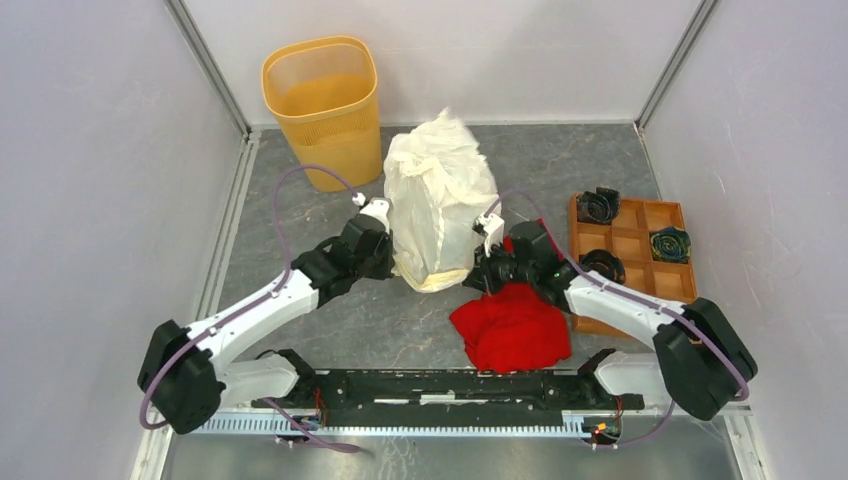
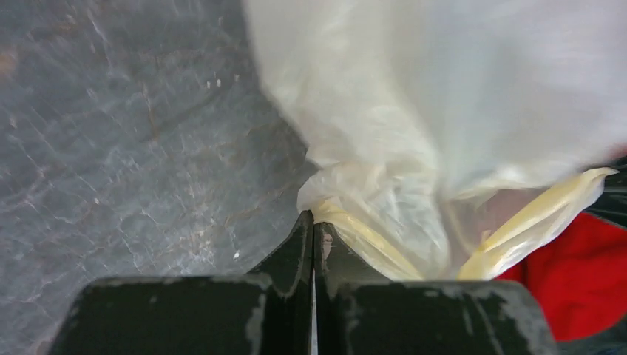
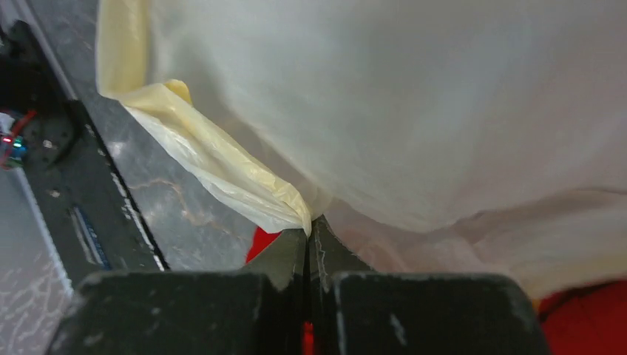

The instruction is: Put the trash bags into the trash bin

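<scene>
One trash bag (image 1: 437, 200), one trash bin (image 1: 322, 105), one red cloth heap (image 1: 512, 328), and one wooden compartment tray (image 1: 662, 214) with three dark coiled pieces (image 1: 598, 205), each in its own compartment. It all sits on a dark grey, stone-veined tabletop (image 1: 560, 165), boxed in by pale walls (image 1: 90, 150) with metal corner posts.

Left end effector (image 2: 312, 222): clenched, fingers tight together on the bag's yellowish rolled edge. Right end effector (image 3: 309, 225): clenched as well, pinching a fold of that same edge from the other side.

Between them the cream bag billows up mid-tabletop, with the red cloth just beside its near right end. The yellow-orange bin stands upright at the far left, and the bag is outside it, to its right.
</scene>
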### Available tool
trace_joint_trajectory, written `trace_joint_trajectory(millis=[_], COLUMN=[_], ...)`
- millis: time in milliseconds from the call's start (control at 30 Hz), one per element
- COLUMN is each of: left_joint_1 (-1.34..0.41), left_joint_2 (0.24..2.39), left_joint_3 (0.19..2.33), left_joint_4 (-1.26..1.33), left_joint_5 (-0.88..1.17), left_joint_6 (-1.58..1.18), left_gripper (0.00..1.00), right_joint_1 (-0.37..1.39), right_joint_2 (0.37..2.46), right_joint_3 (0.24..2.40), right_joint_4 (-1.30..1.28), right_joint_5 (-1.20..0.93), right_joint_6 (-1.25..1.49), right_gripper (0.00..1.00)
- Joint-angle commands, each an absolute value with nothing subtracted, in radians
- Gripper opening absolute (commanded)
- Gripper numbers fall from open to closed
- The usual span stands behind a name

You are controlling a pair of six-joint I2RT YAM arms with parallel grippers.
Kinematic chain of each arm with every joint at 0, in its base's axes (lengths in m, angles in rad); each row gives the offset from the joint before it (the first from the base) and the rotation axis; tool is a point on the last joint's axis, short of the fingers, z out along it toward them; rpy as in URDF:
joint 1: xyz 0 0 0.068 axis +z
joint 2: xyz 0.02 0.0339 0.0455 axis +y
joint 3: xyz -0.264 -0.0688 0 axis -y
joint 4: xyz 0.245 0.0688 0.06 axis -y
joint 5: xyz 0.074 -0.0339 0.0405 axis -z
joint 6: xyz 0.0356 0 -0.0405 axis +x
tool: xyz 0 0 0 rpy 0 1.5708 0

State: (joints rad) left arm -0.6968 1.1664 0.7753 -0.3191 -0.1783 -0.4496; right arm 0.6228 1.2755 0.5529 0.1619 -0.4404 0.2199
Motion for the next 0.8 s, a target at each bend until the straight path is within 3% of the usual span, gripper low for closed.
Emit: trace_joint_trajectory(millis=[0, 133, 233, 300, 400, 467, 533, 767], left_joint_1=[-0.695, -0.695, -0.695, -0.696, -0.695, -0.696, -0.695, -0.695], left_joint_2=[1.019, 1.048, 1.038, 1.007, 0.913, 0.805, 0.719, 0.476], left_joint_3=[1.022, 1.245, 1.29, 1.269, 1.171, 1.083, 1.003, 0.798], left_joint_4=[-0.285, -0.368, -0.436, -0.486, -0.51, -0.503, -0.492, -0.554], left_joint_5=[-0.227, -0.172, -0.221, -0.276, -0.301, -0.298, -0.27, -0.315], left_joint_6=[-0.397, -0.33, -0.352, -0.401, -0.472, -0.526, -0.549, -0.717], left_gripper=[0.02, 0.04, 0.19, 0.39, 0.78, 0.96, 1.0, 1.0], right_joint_1=[0.629, 0.629, 0.626, 0.621, 0.612, 0.603, 0.59, 0.485], right_joint_2=[1.178, 1.179, 1.145, 1.119, 1.113, 1.124, 1.136, 1.154], right_joint_3=[0.874, 0.98, 0.942, 0.892, 0.825, 0.797, 0.779, 0.745], right_joint_4=[0.088, 0.026, 0.112, 0.193, 0.319, 0.388, 0.442, 0.57], right_joint_5=[-0.468, -0.501, -0.463, -0.418, -0.403, -0.415, -0.429, -0.45], right_joint_6=[0.166, 0.198, 0.35, 0.463, 0.607, 0.688, 0.749, 0.934], right_gripper=[0.01, 0.0, 0.0, 0.0, 0.0, 0.0, 0.0, 0.0])
